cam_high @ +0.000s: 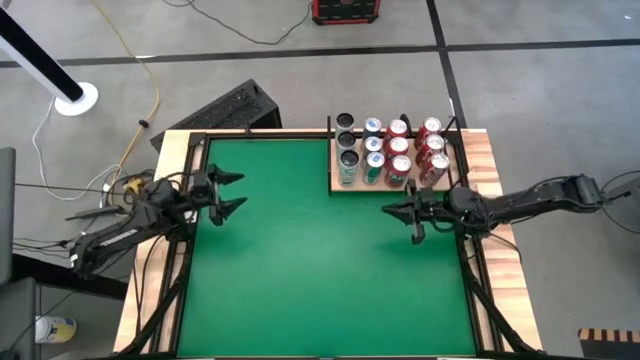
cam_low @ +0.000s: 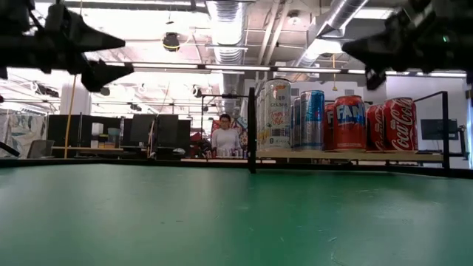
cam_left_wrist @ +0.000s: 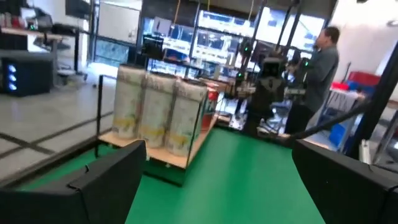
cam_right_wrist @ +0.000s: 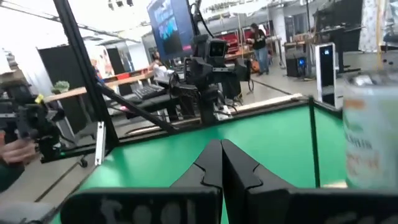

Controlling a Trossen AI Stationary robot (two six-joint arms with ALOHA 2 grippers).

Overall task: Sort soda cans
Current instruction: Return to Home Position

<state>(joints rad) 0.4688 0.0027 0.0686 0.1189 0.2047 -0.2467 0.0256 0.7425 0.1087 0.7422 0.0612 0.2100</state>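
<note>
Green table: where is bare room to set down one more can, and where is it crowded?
Free: the green mat between the left gripper and the right gripper, and on to the near edge. Crowded: the shelf at the far right corner, packed with soda cans.

Even overhead light falls on the green table (cam_high: 300,270) in the high view, bright, with only faint soft shadows under the arms. In the low view the ceiling lamps (cam_low: 222,15) glare white, so the left claw (cam_low: 126,55) and right claw (cam_low: 351,48) read as black silhouettes, while the soda cans (cam_low: 347,122) catch shiny highlights. Both wrist views are smeared. In the right one the nearest can (cam_right_wrist: 370,130) is out of focus and the room's bright parts wash out.
</note>
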